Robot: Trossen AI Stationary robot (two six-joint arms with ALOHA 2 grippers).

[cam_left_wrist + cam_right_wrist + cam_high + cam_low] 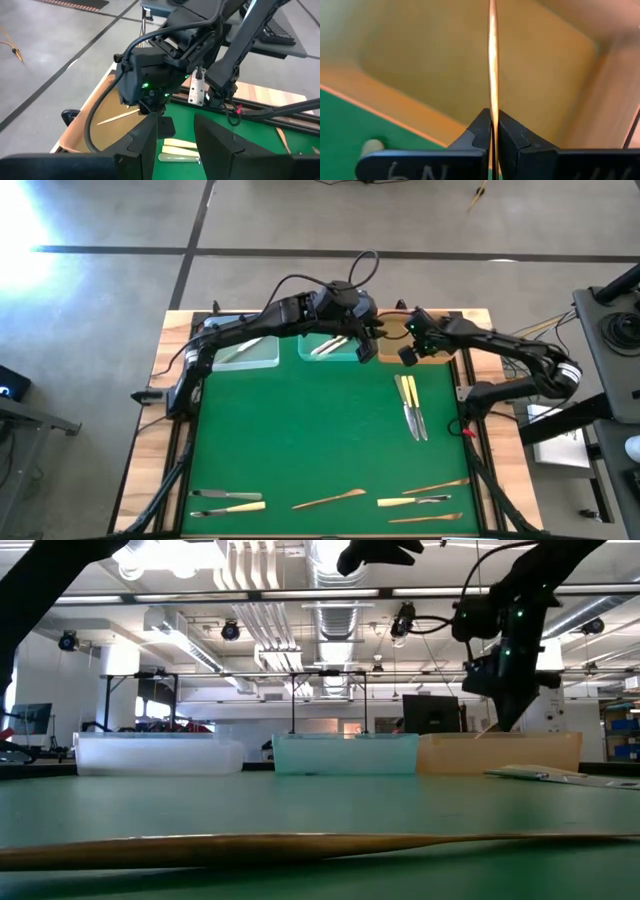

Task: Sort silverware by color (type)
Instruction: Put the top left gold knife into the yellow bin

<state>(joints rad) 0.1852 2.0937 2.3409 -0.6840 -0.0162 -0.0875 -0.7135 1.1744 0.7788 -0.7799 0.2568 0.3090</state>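
My right gripper (492,117) is shut on a thin tan wooden utensil (493,60) over the tan tray (442,354) at the far right. My left gripper (175,132) hovers open and empty next to it, by the teal tray (312,358), which holds cream pieces (328,345). Three knives lie flat side by side on the green mat. Several more utensils lie flat along the near edge, among them a wooden one (330,500). My right gripper pinches the wooden utensil's one end (493,107) between its two fingers. The fingers slant down from above and lie along the utensil, which sticks out ahead of the fingertips into the tan tray (107,120). It is clear of the mat. Whether its tip touches the tray floor does not show.
A clear tray (245,352) stands at the far left, in a row with the teal and tan trays. The two arms are close together above the trays. Apart from the three knives, bare green mat (290,430) lies between the trays and the near row of utensils.
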